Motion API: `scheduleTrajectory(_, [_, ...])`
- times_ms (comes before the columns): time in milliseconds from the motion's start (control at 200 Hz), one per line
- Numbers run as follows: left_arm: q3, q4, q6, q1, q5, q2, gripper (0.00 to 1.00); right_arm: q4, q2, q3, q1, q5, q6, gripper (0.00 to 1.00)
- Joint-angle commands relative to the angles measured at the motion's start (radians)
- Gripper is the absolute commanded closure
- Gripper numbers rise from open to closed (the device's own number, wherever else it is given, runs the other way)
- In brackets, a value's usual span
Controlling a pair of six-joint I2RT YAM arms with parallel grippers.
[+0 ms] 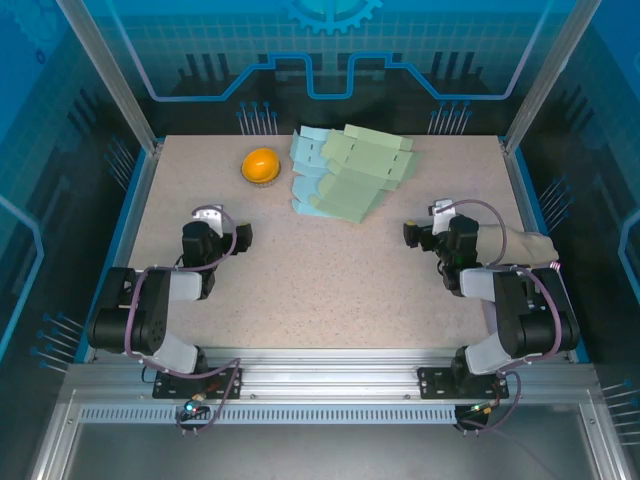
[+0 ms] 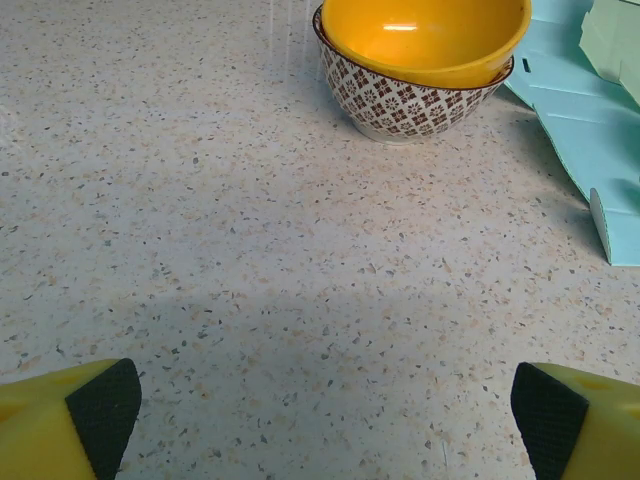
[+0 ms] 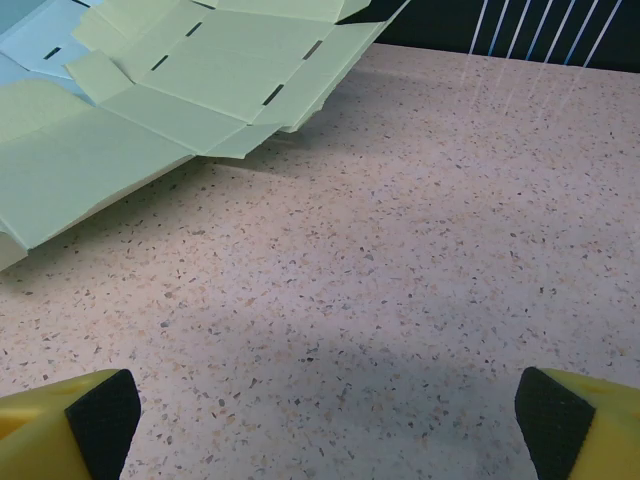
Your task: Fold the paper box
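Flat, unfolded paper box sheets (image 1: 345,172) lie in a loose pile at the back middle of the table, pale green ones over light blue ones. The green sheets (image 3: 170,90) show slots and flaps in the right wrist view; a blue sheet (image 2: 590,130) reaches into the left wrist view. My left gripper (image 1: 222,232) is raised at the left, open, well short of the pile, with bare table between its fingers (image 2: 100,410). My right gripper (image 1: 425,228) sits at the right, open too, its fingers (image 3: 100,415) wide apart over bare table.
A yellow bowl (image 1: 260,165) nested in a patterned bowl (image 2: 415,95) stands left of the pile. The speckled tabletop (image 1: 330,280) is bordered by aluminium posts and blue walls. A beige cloth-like thing (image 1: 525,245) lies by the right arm.
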Motion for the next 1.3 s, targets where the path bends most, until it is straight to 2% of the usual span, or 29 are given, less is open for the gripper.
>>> scheduleTrajectory(0, [0.012, 0.006, 0.01, 0.007, 0.025, -0.009, 0.01, -0.002, -0.002, 0.0, -0.003, -0.008, -0.01, 0.0])
scheduleTrajectory(1160, [0.016, 0.001, 0.005, 0.014, 0.03, -0.008, 0.01, -0.005, -0.001, 0.002, -0.011, -0.021, -0.004, 0.0])
scheduleTrajectory(1226, [0.011, 0.011, 0.007, 0.007, 0.009, -0.011, 0.01, -0.009, -0.001, 0.005, -0.013, -0.023, -0.003, 0.0])
scheduleTrajectory(1296, [0.043, -0.122, -0.005, -0.038, -0.157, -0.103, 0.01, -0.017, -0.015, 0.005, -0.011, -0.006, 0.0, 0.0])
